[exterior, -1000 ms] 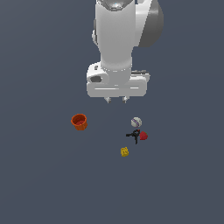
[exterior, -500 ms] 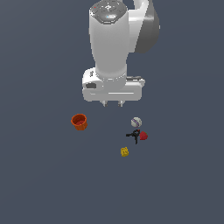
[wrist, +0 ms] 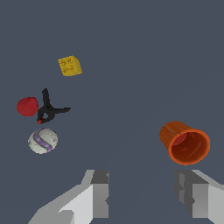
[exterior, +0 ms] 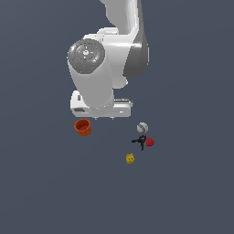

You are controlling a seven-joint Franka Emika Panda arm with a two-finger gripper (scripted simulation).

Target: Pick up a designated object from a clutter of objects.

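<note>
Since the earlier exterior pictures the arm has shifted toward the exterior view's left and its wrist has swung over, so that the pincer (wrist: 142,197) now hangs much nearer the pot (exterior: 82,127). In the exterior view the hand body hides the fingertips, and the pot sits just below and to the left of it. None of the objects has moved.

Pincer: in the wrist view the two fingers (wrist: 99,192) stand well apart with bare surface between them. It is wide open and holds nothing.

Pot: orange-red, hollow side toward the wrist camera, resting untouched on the grey bench (exterior: 192,192). In the wrist view it lies just ahead of one finger, not yet centred in the gap. No bench edge or corner shows in either view, so its place can be given only against the other items.

Clutter: the ball (exterior: 142,127), the black pronged thing (exterior: 140,141), the red lump (exterior: 149,142) and the yellow block (exterior: 130,158) form a loose group well apart from the pot, toward the exterior view's right. The pronged thing and the lump appear to touch.

Assessment: the approach is under way and aimed at the correct object. Alignment is incomplete; a further sideways shift seems needed before descent, otherwise one finger may land on the rim and tip the pot. The clutter poses no obstruction.
</note>
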